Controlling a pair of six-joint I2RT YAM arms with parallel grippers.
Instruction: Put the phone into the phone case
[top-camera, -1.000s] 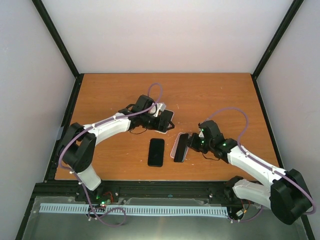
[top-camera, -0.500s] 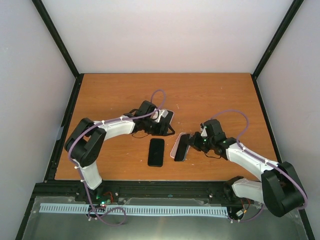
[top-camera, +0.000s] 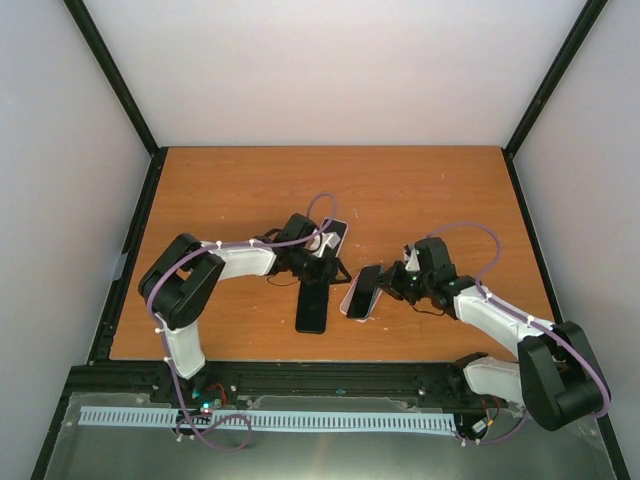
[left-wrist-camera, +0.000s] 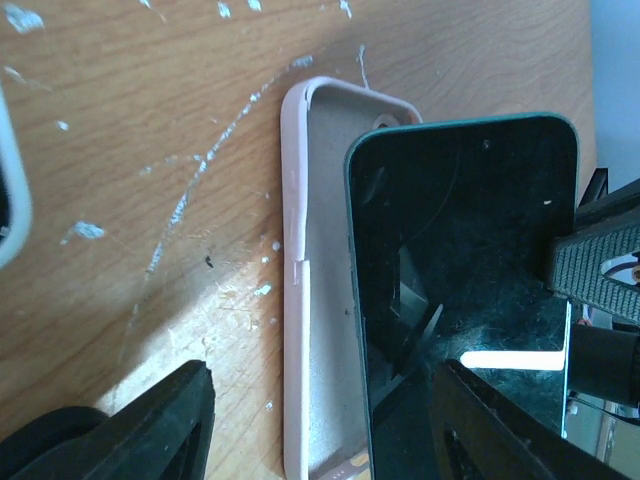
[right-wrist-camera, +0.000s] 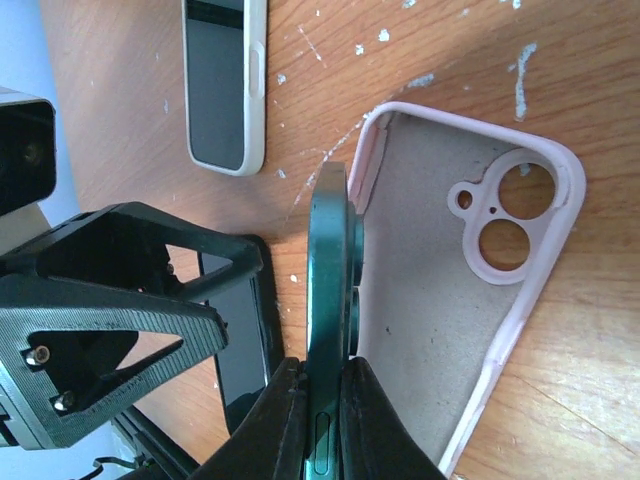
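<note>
Nearest the arm bases, a black phone (top-camera: 312, 308) lies flat on the bench (top-camera: 220, 190), screen up, its far end just beneath the left pincer (top-camera: 323, 267). Just beside it on the right lies the pink phone case (right-wrist-camera: 450, 300), open side up, with its two camera holes showing.

The right pincer (right-wrist-camera: 322, 405) is clamped on the green phone (right-wrist-camera: 328, 290), a finger (right-wrist-camera: 285, 420) pressed to each face. It holds the phone tilted up on its long edge over the case. The phone's lower edge runs over the case's lining, a gap away from the wall on the black phone's side. Whether that edge has seated inside the wall cannot be told.

In the left wrist view the green phone's dark screen faces the camera and covers the right part of the case, leaving the left wall and pale lining bare. There the left pincer's fingers (left-wrist-camera: 170, 420) stand spread wide, gripping nothing, low over the bench between the black phone and the case.

Beyond the left pincer, a white-cased phone (right-wrist-camera: 225, 80) lies flat on the bench, well apart from the pink case.
</note>
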